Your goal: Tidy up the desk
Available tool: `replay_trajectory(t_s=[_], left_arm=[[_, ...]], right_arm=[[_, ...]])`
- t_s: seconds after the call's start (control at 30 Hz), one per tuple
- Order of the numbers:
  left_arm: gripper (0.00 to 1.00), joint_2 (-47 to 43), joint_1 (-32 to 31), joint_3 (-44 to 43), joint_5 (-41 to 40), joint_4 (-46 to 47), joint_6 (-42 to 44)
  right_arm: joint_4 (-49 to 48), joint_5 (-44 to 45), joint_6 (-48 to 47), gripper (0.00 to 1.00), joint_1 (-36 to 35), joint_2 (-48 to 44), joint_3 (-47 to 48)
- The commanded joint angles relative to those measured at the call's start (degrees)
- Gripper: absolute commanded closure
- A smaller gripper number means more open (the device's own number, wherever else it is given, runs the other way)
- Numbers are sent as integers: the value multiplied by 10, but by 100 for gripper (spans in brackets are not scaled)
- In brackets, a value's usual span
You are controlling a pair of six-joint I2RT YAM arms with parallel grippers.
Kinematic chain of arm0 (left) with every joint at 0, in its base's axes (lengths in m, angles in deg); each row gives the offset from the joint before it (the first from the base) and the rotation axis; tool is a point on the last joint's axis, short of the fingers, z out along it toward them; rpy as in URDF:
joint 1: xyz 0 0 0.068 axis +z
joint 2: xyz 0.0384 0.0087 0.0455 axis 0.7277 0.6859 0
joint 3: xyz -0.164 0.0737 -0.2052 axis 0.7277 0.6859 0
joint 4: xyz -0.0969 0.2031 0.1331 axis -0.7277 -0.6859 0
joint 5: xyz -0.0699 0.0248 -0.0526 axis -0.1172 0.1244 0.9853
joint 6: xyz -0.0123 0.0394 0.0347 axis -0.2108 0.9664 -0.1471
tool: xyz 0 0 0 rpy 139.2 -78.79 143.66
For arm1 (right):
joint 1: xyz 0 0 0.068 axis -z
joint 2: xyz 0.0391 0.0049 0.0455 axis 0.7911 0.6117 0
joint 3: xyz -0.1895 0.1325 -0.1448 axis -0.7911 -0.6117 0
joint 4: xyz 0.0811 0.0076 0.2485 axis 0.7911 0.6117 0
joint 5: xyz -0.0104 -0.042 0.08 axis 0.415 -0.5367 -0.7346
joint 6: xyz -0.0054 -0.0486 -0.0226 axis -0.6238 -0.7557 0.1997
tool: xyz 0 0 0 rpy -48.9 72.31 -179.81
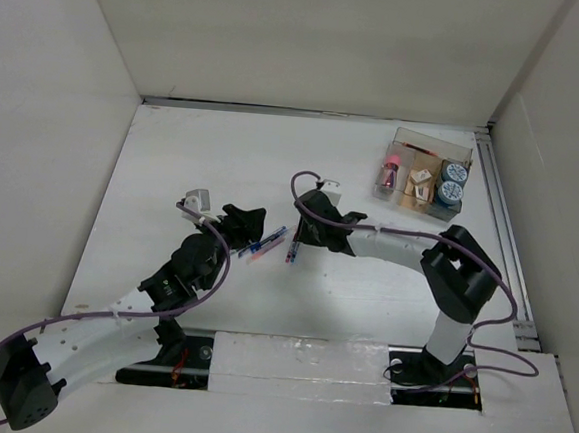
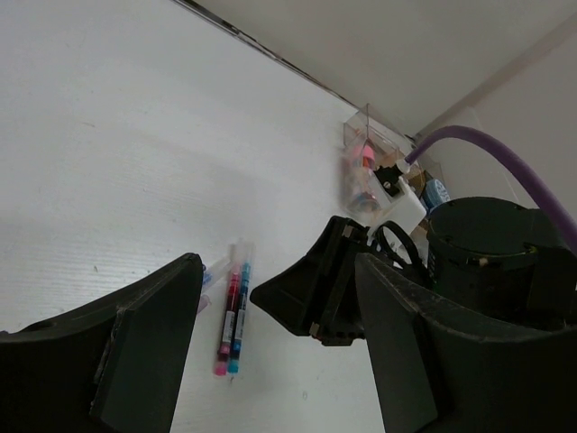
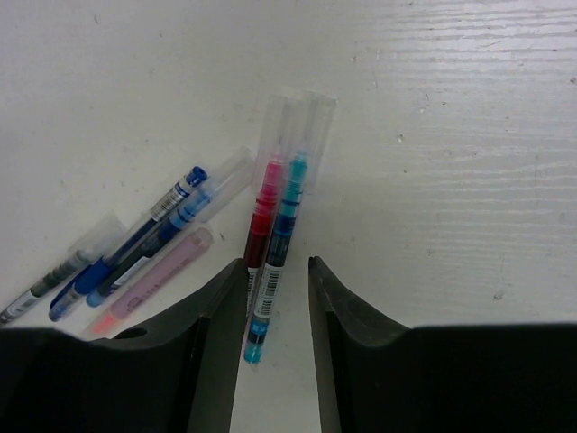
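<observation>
Astride two pens (image 3: 279,207), right gripper (image 3: 276,267), jaws ajar

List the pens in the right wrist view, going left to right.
Black-and-clear pen → two blue pens → red pen → teal pen. The pale pink pen lies alongside the blue ones, so its place is unclear.
</observation>
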Motion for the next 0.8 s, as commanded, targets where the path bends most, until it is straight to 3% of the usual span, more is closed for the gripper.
replay_trajectory(t_s=[0.0,0.23,0.77], left_arm=[[35,-5,-3,-11,-2,12,7],[35,-16,-3,-8,-3,12,7],[35,-3,-3,-14,6,12,7]], right_arm=[[6,0,-13,61,1,9,26],[0,-8,-9,71,6,29,24],[-14,-13,-21,72,6,10,18]])
